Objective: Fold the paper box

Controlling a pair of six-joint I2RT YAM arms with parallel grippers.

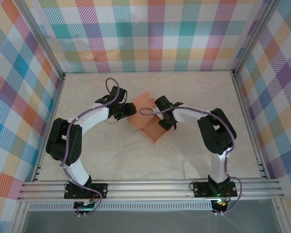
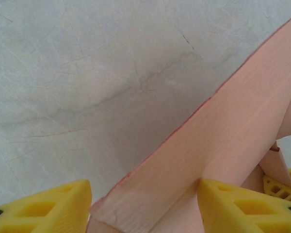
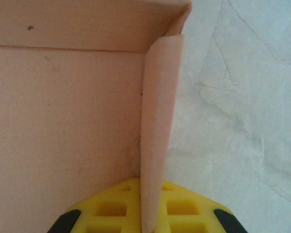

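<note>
Paper box (image 3: 63, 107) sits pinched by right end effector (image 3: 148, 206).

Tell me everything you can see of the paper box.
The paper box is thin salmon-orange cardboard, half folded: a flat floor, walls raised at one corner, and a tabbed flap at its far side. It sits in the middle of the table, between the arms. The right gripper pinches one upright side wall; another panel runs between the fingers of the left gripper.

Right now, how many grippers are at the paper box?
2. The left gripper straddles a flap at the paper box's left side; the right gripper pinches an upright wall on its right.
</note>
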